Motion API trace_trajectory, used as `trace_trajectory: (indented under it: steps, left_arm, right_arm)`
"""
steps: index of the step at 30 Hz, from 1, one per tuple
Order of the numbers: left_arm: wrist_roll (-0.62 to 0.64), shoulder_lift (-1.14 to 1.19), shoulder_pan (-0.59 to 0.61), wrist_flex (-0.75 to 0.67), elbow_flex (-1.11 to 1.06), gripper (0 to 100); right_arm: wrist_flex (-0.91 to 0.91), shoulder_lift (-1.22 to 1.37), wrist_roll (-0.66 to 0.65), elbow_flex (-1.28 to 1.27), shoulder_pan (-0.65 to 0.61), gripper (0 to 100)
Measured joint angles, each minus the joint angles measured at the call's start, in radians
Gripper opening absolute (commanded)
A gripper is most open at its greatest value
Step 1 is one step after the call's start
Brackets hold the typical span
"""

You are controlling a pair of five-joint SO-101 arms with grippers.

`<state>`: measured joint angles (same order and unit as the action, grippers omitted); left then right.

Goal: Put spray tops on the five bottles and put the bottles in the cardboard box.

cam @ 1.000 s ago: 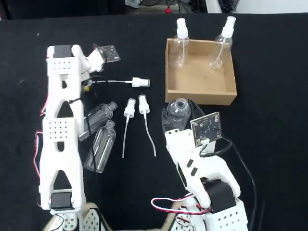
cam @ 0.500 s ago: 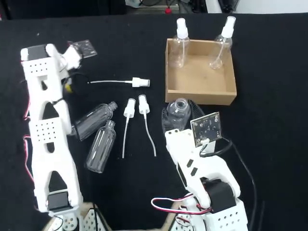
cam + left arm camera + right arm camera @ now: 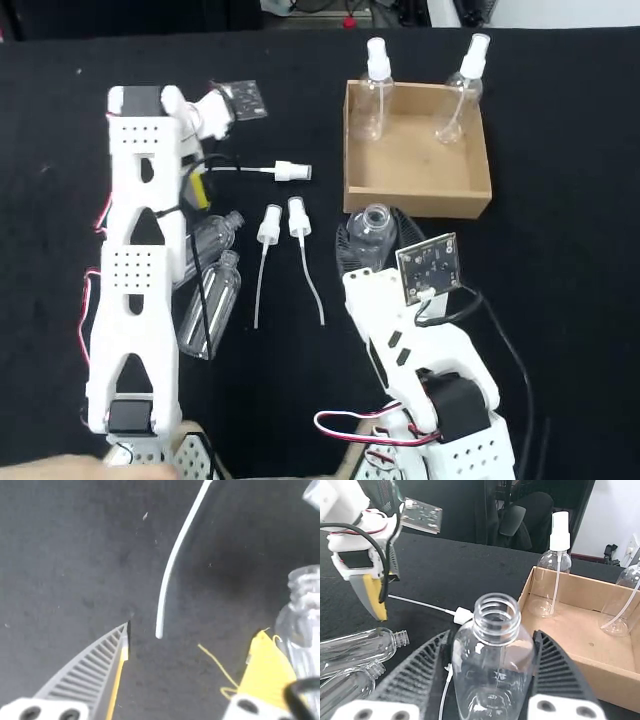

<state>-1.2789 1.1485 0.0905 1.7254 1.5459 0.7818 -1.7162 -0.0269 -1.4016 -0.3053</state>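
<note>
a: jaws of the left gripper [image 3: 192,640]: apart, over the tube end of a spray top [image 3: 290,171], left of the cardboard box [image 3: 415,203].
b: right gripper [image 3: 491,639]: clamped on an uncapped bottle [image 3: 372,224], just beside that box's near wall.

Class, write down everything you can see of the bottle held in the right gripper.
The bottle is clear plastic by its look, empty, with rounded shoulders and a threaded neck. Its mouth is open, with no spray top on it. It stands upright, clamped between the black ribbed fingers of the right gripper, one on each side of its body. In the high view it sits outside the cardboard box, close to its near wall.
</note>
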Motion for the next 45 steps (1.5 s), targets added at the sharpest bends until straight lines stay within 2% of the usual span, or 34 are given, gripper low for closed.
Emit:
trace_trajectory:
  steps: [5,12,15,27,45]
  left_arm:
    - [0.0,0.049,0.0,-0.089,-0.009,32]
    - [0.0,0.091,-0.003,-0.101,-0.006,17]
    - [0.0,0.091,-0.003,-0.101,0.006,13]
    - [0.0,0.091,-0.003,-0.101,0.04,21]
    - [0.0,0.157,-0.003,-0.104,0.051,21]
  right_arm:
    - [0.0,0.0,0.0,0.0,0.0,19.1]
    - [0.0,0.0,0.0,0.0,0.0,19.1]
    - [0.0,0.0,0.0,0.0,0.0,19.1]
    - [0.0,0.0,0.0,0.0,0.0,19.1]
    - [0.0,0.0,0.0,0.0,0.0,19.1]
